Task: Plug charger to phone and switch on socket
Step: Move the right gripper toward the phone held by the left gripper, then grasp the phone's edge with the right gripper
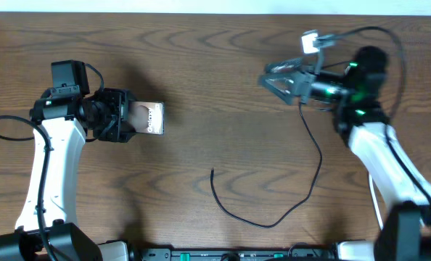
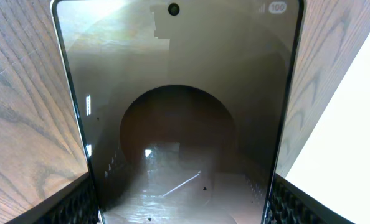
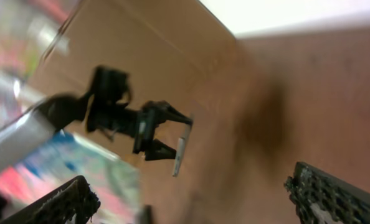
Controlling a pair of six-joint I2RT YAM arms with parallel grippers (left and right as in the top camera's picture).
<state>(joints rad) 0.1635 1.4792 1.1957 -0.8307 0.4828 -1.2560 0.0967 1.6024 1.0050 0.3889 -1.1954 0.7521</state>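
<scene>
My left gripper (image 1: 126, 117) is shut on the phone (image 1: 149, 118), a dark glossy slab with white lettering, holding it at the left of the table. In the left wrist view the phone's screen (image 2: 185, 81) fills the frame between the two fingers of the gripper (image 2: 185, 214). The charger (image 1: 318, 163), a thin black cable, curves across the table; its free end (image 1: 212, 172) lies at mid-table and its other end runs up under the right arm. My right gripper (image 1: 275, 78) is open and empty, raised at the back right. The blurred right wrist view shows its spread fingers (image 3: 203, 202) and the phone (image 3: 180, 155) edge-on. The socket is out of view.
The brown wooden table (image 1: 223, 94) carries nothing else that I can see. A thin white cord (image 1: 375, 206) shows beside the right arm at the lower right. The robots' own black cables (image 1: 397, 43) loop at the far left (image 1: 5, 127) and behind the right arm.
</scene>
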